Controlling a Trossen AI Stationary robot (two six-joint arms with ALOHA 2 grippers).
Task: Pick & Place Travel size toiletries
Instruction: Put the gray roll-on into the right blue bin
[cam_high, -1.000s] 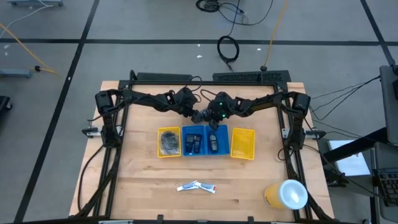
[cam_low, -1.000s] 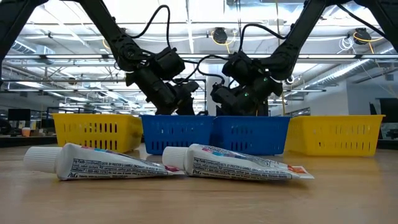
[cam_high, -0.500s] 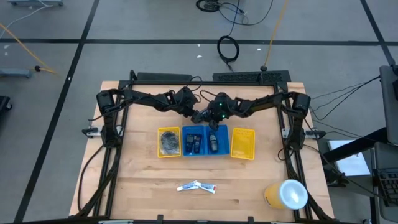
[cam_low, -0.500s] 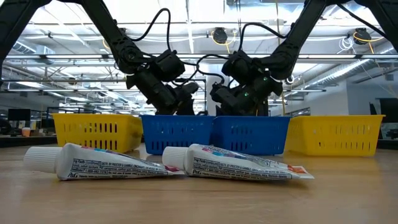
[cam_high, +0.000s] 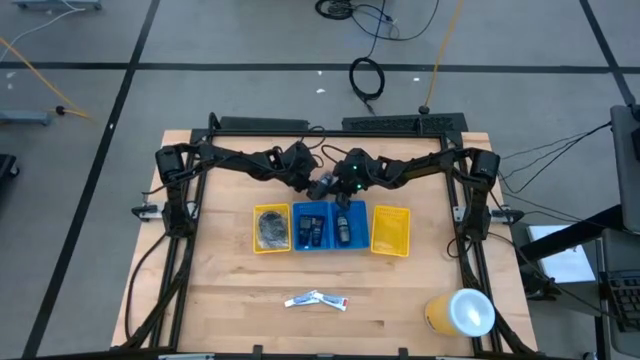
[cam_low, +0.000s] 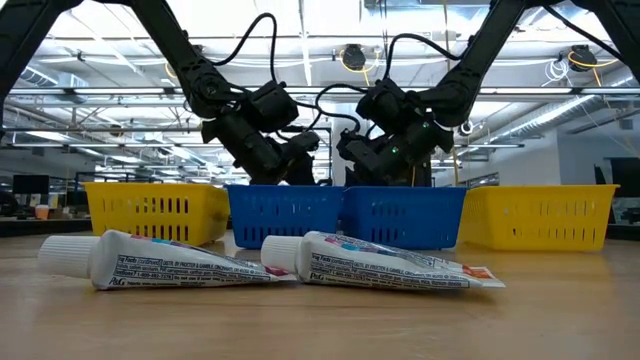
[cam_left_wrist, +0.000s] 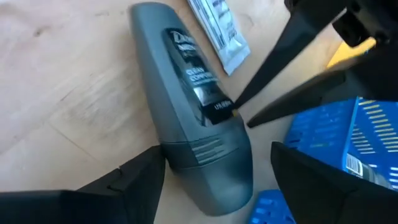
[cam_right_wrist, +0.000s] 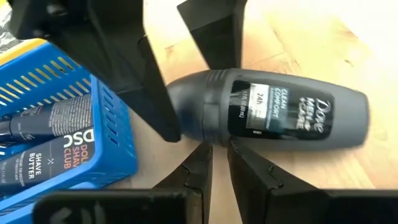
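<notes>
A dark grey Dove bottle (cam_left_wrist: 186, 106) lies on its side on the wood, behind the blue trays. It also shows in the right wrist view (cam_right_wrist: 273, 112). My left gripper (cam_left_wrist: 217, 171) is open, with one finger on either side of the bottle's cap end. My right gripper (cam_right_wrist: 219, 152) is shut, its tips at the bottle's long side. Both grippers meet at the table's far middle, left (cam_high: 315, 183) and right (cam_high: 337, 187). Two white tubes (cam_high: 316, 300) lie near the front edge and show close up in the low view (cam_low: 270, 262). My left gripper stands around the bottle's cap end (cam_left_wrist: 211, 180), coming in low along the bottle. I cannot tell whether its fingers touch it. My right gripper's shut fingertips (cam_right_wrist: 202, 155) stand against the bottle's long side where cap meets body (cam_right_wrist: 214, 134). They come in low, across the bottle, which lies flat on the table.
A row of trays stands just nearer than the grippers. It holds a yellow tray with grey mesh pads (cam_high: 270, 228), two blue trays with dark bottles (cam_high: 325, 229) and a yellow tray (cam_high: 391, 230). A small silver sachet (cam_left_wrist: 217, 28) lies by the bottle. A large yellow-and-white cylinder (cam_high: 460, 312) lies front right.
</notes>
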